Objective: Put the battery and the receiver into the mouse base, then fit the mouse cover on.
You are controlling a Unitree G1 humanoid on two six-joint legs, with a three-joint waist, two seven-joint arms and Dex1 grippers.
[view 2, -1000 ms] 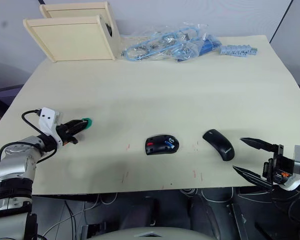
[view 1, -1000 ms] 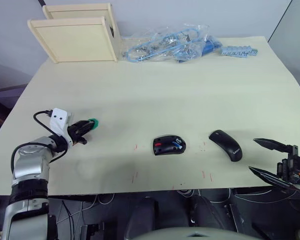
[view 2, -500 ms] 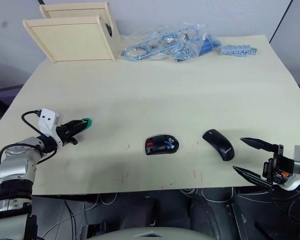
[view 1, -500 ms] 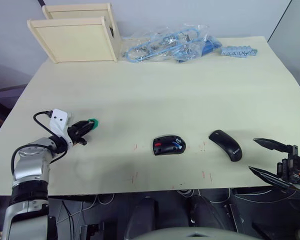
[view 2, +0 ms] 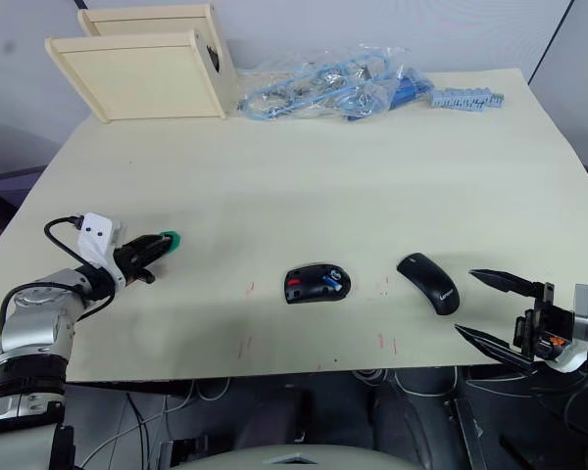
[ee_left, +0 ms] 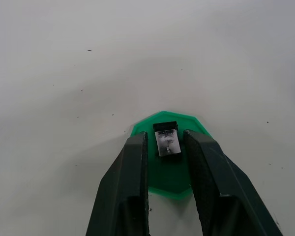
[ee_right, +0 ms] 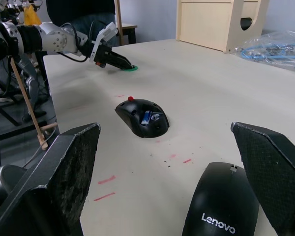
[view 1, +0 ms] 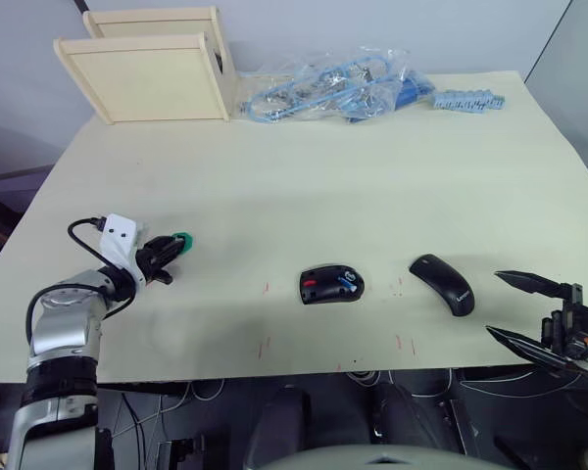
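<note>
Nothing on the desk (view 1: 304, 186) has shifted since the earlier frames; both arms keep their stations, the left forearm only slightly re-angled.

Left gripper (ee_left: 165, 147): low over the desk near its left edge, fingers (ee_left: 128, 182) spread narrowly to either side of the receiver (ee_left: 166, 139). Whether the pads touch the plug cannot be told.

Receiver: tiny dark-grey plug with a pale face, lying on a green disc (ee_left: 170, 172) that rests flat on the desk.

Mouse base (view 1: 330, 284): black oval shell, open side up, near the front middle of the desk, well apart from the left gripper. Red parts show in its hollow.

Battery (ee_right: 146, 117): blue cylinder seated inside the mouse base.

Mouse cover (view 1: 443, 284): glossy black curved shell, lying just to the right of the mouse base, apart from it, white lettering near the end toward the right gripper.

Right gripper (view 2: 500, 311): off the front right corner of the desk, fingers (ee_right: 270, 172) spread wide, holding nothing, pointed toward the mouse cover.

Other items: a pale wooden box-like stand at the far left corner; a clear bag of blue cables (view 1: 333, 88) at the far middle; a small blue-grey strip of parts (view 1: 467, 100) at the far right; small red marks (view 1: 265, 343) on the desk around the mouse base.
</note>
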